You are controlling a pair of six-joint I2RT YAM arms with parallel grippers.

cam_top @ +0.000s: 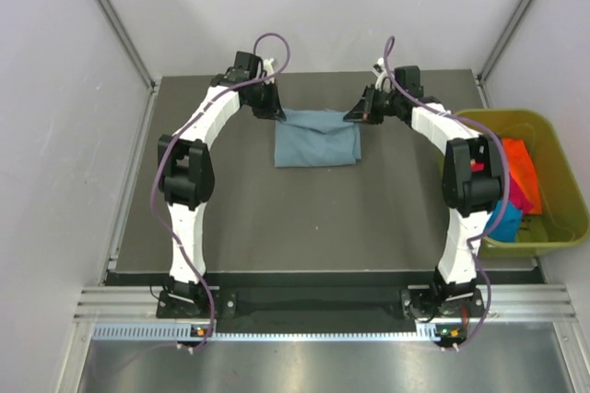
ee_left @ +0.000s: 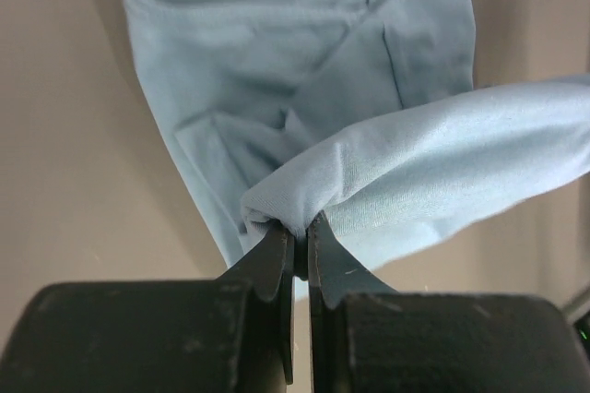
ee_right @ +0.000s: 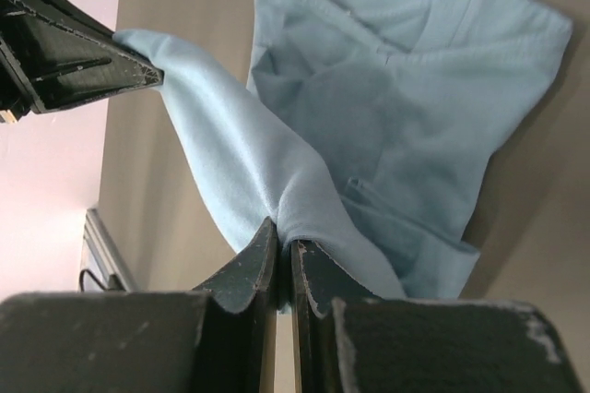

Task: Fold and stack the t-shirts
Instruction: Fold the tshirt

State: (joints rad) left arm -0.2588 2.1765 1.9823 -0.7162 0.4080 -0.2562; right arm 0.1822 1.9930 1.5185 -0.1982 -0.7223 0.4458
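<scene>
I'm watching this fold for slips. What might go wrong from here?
The left fingers and right fingers each pinch only a thin bit of the grey-blue t-shirt, so the cloth may slip out. The layers underneath look wrinkled, so the fold could end uneven.

Part-folded grey-blue t-shirt (cam_top: 317,148), far corners raised

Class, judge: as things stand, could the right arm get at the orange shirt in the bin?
Probably not yet. The right gripper is shut on the blue shirt. The bin is open-topped beside that arm, with the orange shirt lying on top, so once freed it likely could.
</scene>
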